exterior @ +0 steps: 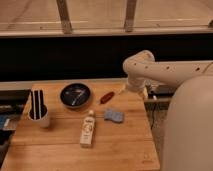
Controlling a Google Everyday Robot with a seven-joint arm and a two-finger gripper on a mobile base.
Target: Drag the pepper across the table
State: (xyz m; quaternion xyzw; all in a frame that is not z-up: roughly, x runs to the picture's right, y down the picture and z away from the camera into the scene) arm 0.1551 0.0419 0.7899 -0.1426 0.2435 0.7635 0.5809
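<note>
The pepper point(106, 97) is a small dark-red chili lying on the light-brown wooden table point(60, 150), just right of a black bowl. My gripper point(122, 92) hangs from the white arm at the table's far right edge, just right of the pepper and well above it. It does not touch the pepper.
A black bowl point(75, 95) with a utensil in it sits at the back. A white cup point(39, 115) with dark utensils stands at the left. A pale blue sponge point(114, 116) and a lying white bottle point(88, 129) are mid-table. My white body point(190, 130) fills the right.
</note>
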